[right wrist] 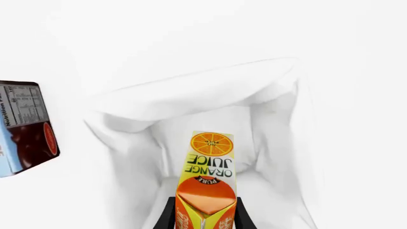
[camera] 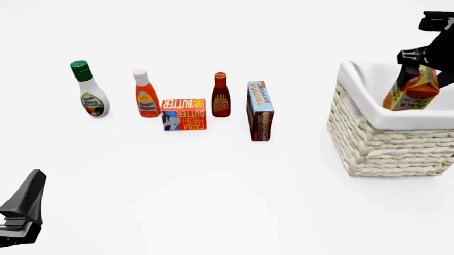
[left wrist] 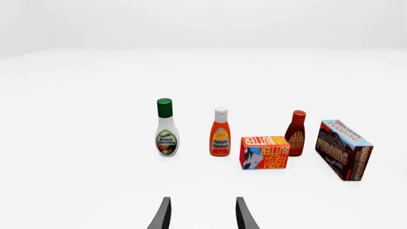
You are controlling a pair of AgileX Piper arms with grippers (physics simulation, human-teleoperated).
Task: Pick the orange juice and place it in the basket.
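Observation:
The orange juice carton (camera: 411, 91) hangs tilted inside the mouth of the cream wicker basket (camera: 376, 143) at the right, its lower part below the white cloth rim. My right gripper (camera: 418, 64) is shut on the carton's top. In the right wrist view the carton (right wrist: 207, 181) sits between the fingers (right wrist: 167, 214) above the basket's white lining (right wrist: 190, 102). My left gripper (left wrist: 202, 214) is open and empty, low at the near left, facing the row of groceries.
A row stands on the white table: ranch dressing bottle (camera: 90, 90), ketchup bottle (camera: 146, 94), butter box (camera: 184, 114), BBQ sauce bottle (camera: 220, 95), chocolate pudding box (camera: 260, 110). The left arm (camera: 21, 210) shows at the near left edge.

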